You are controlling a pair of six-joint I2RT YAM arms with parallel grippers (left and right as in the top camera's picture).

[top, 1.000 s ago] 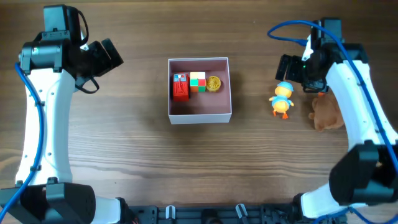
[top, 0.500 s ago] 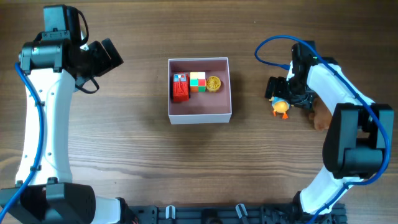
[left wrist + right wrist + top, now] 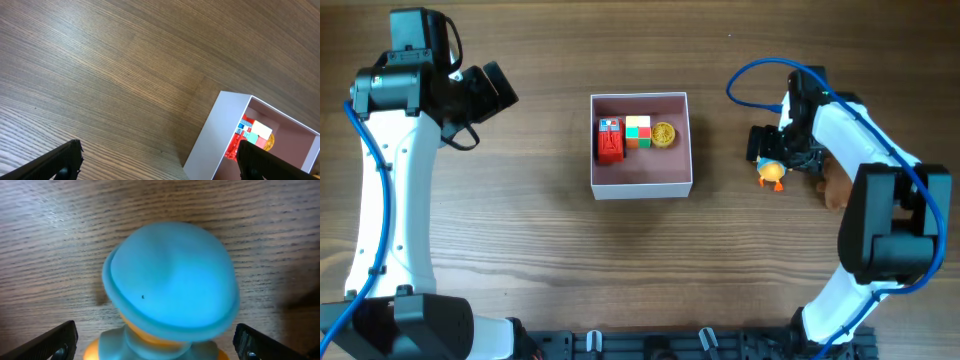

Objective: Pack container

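In the upper left of the overhead frame, the left gripper (image 3: 496, 86) hangs over the bench (image 3: 520, 250) with its jaws spread wide. The container (image 3: 641, 172) sits mid-frame. A red toy (image 3: 610, 140), a coloured cube (image 3: 638, 131) and a gold disc (image 3: 663, 134) are lined along its upper wall. At right, the right gripper (image 3: 155, 344) — jaws apart — straddles a blue-capped duck (image 3: 170, 280), with a brown plush (image 3: 837, 186) just beside it.

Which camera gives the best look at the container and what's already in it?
The overhead view: the whole container shows, with a red toy, a coloured cube and a gold disc in a row inside. The left wrist view cuts the container off, showing one corner and part of the toys. The right wrist view lacks it.
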